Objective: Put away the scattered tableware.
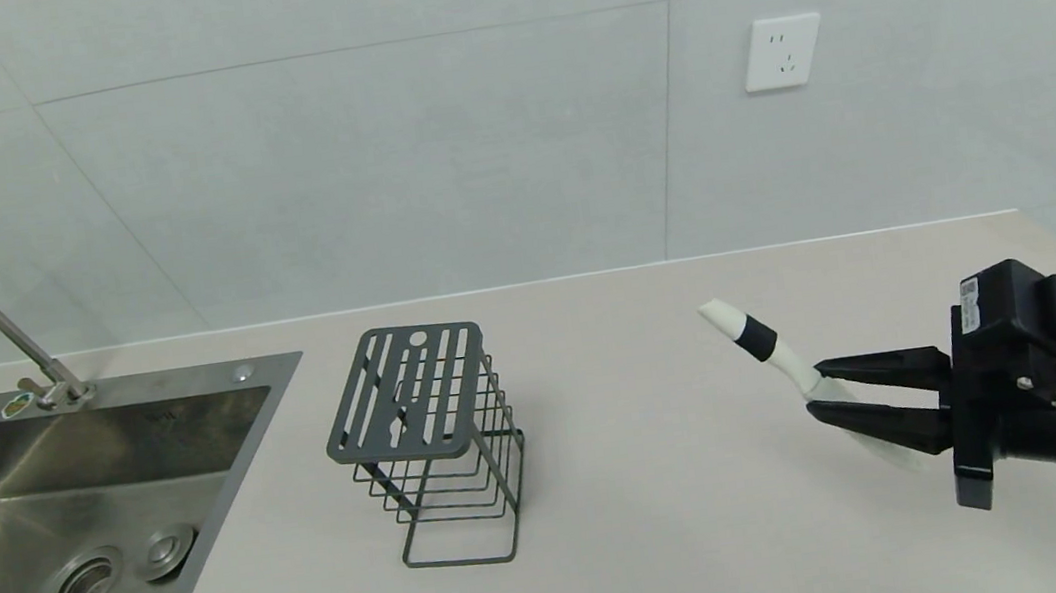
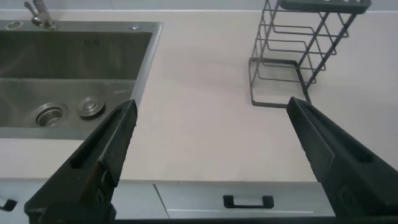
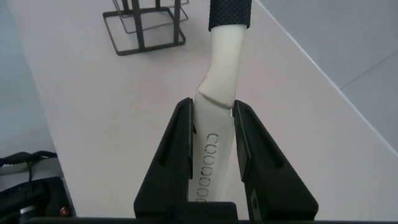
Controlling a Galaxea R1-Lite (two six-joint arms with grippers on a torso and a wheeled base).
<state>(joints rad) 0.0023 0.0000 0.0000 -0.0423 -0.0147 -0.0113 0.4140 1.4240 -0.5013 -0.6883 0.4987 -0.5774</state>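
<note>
The right gripper was clamped on a white utensil, its jaws pinching the flat, perforated end. The black-banded handle stuck out ahead, angled toward the rack. In the right wrist view, the gripper sat square across the utensil, with the rack well ahead on the counter. Gripping the flat end probably gave the pads two broad faces to press on, so the piece would not roll. However, that put the handle in front, and it was hard to say which end was meant to enter the slots. The utensil seemed to be held off the counter, though its far end was hidden behind the gripper.

The rack stood upright between the sink and the right arm, with its slotted top plate tilted. It looked like the storage place the task meant.

The left gripper was spread wide with nothing in it. It hung over the counter's front edge, facing the gap between the sink and the rack. There it was likely kept clear of the right arm's path.
</note>
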